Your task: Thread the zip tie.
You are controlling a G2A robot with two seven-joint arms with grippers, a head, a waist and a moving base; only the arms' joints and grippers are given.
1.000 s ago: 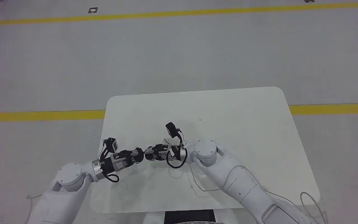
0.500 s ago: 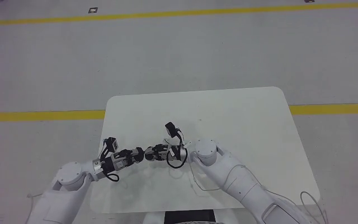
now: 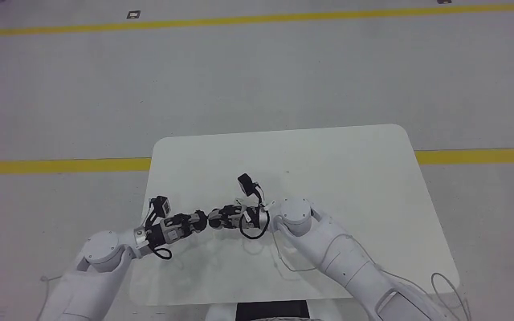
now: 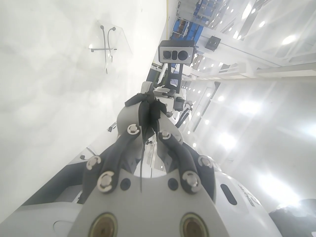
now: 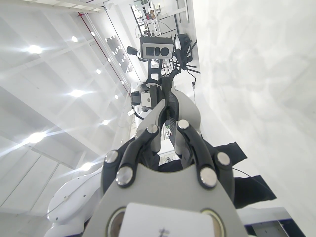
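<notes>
The zip tie (image 4: pixel 142 164) is a thin black strand running back between my left gripper's fingers toward its palm. My left gripper (image 4: pixel 147 107) is shut on it. In the top view the left gripper (image 3: pixel 201 217) and the right gripper (image 3: pixel 218 217) meet tip to tip just above the white table (image 3: pixel 345 168), near its front left part. My right gripper (image 5: pixel 165 87) has its fingers pressed together right against the left gripper's tips, where the tie's far end lies. The tie itself is too thin to make out in the right wrist view.
A black cable loop (image 3: pixel 254 229) hangs at the right wrist. Bare table surface stretches to the back and right. Yellow floor lines (image 3: pixel 72 165) run beside and beyond the table.
</notes>
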